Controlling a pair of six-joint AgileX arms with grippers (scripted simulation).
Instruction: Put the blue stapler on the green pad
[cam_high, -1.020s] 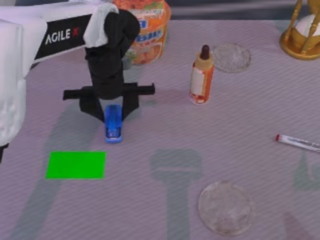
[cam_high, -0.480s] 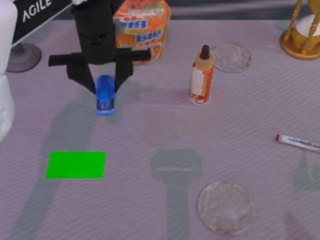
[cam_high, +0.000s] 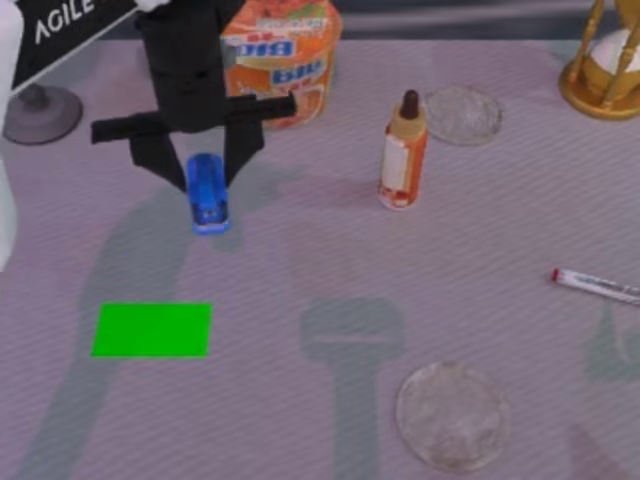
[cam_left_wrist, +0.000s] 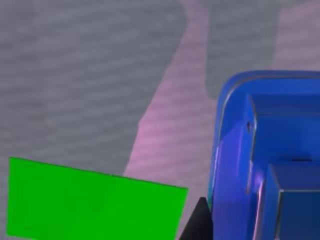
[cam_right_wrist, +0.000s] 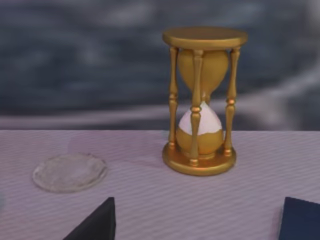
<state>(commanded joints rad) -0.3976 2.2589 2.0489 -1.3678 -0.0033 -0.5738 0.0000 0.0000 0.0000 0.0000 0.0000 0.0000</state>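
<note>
1. Stapler, small, bright blue and oblong with a paler front end, sits pinched between the jaws of the left gripper, apparently lifted clear of the table; its nose sticks out past the fingertips.
2. Flat bright green rectangular pad lies well ahead of the jaws, beyond the stapler's nose and slightly off to one side; the left wrist view shows it beside the held stapler.
3. To do the carry well, I judge the grip should stay firm and level, the stapler travel over bare table, and come down flat and centred on the pad before the jaws part.
4. Table is a pale mauve textured cloth. Behind the jaws stands an orange printed tub; an orange dropper bottle stands well off to the side, away from the path.
5. Right gripper is parked out of the top view, its wrist camera facing a gold hourglass; its finger tips there stand spread.
</note>
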